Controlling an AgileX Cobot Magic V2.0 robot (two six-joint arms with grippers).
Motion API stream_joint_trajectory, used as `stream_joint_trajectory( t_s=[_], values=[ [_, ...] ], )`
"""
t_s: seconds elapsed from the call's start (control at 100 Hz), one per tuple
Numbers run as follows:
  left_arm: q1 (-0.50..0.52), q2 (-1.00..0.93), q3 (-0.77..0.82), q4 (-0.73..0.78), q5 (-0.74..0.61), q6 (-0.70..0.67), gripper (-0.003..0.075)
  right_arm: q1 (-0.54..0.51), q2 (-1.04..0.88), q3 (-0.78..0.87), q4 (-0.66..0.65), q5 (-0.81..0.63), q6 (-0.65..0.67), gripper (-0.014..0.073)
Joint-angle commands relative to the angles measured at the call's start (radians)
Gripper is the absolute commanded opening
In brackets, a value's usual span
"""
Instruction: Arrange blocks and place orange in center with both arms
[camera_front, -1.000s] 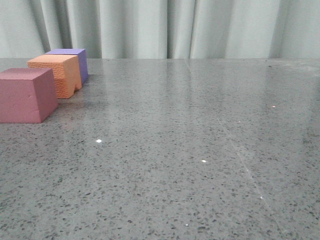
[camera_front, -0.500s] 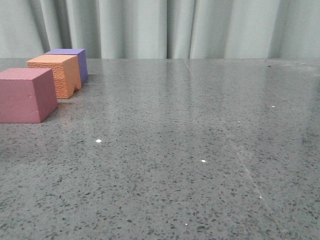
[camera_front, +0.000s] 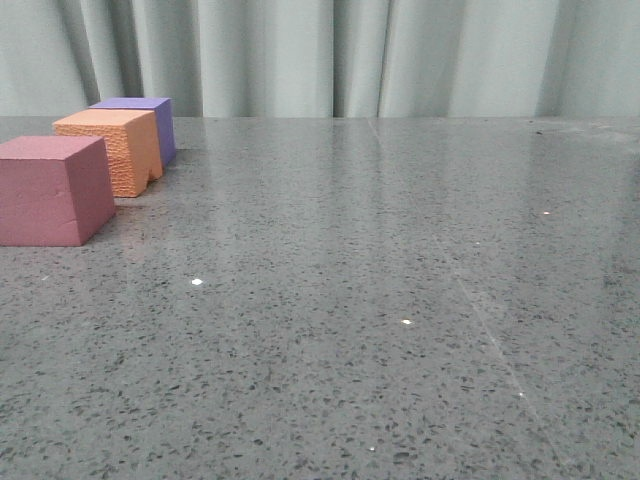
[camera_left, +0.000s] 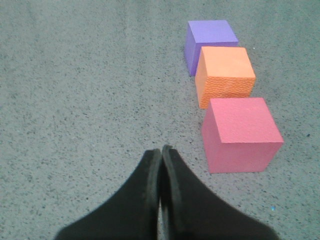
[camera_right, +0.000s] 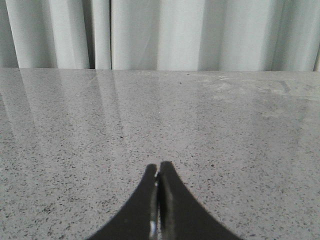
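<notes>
Three foam cubes sit in a tight row at the far left of the speckled grey stone worktop, running away from the camera. Nearest in the front view is the pink-red foam cube, behind it the orange foam cube with the pebbled side face, and at the back the purple foam cube. So the orange one holds the middle spot, just beside its two neighbours; whether the faces actually touch, I cannot tell.

Over on the left wrist camera, the left end effector shows its two black fingers pressed together, nothing between them. It hangs above bare worktop, near the pink-red cube but apart from it, with the orange cube and purple cube lined up beyond.

The right end effector is closed too, fingers together, empty, facing open worktop and pale pleated curtains.
</notes>
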Motion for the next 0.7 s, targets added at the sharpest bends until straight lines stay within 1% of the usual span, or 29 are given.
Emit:
stream_joint_trajectory(
  t_s=[0.0,0.28,0.6,0.69],
  values=[
    [0.002,0.001,-0.026,-0.020,-0.047,0.000,-0.0019,-0.005,-0.020,-0.014,-0.013,-0.078,-0.002,-0.0067],
    [0.002,0.001,-0.026,-0.031,-0.047,0.000,-0.0019,-0.005,-0.020,-0.014,-0.013,-0.078,-0.002,-0.0067],
    [0.002,0.001,-0.026,0.019,-0.055,0.000,-0.0019,-0.005,-0.020,-0.014,-0.013,-0.078,-0.002,-0.0067],
    [0.002,-0.003,-0.025,0.014,-0.067,0.057,-0.0019,-0.005,-0.020,-0.014,-0.013,-0.078,-0.002,-0.0067]
  ],
)
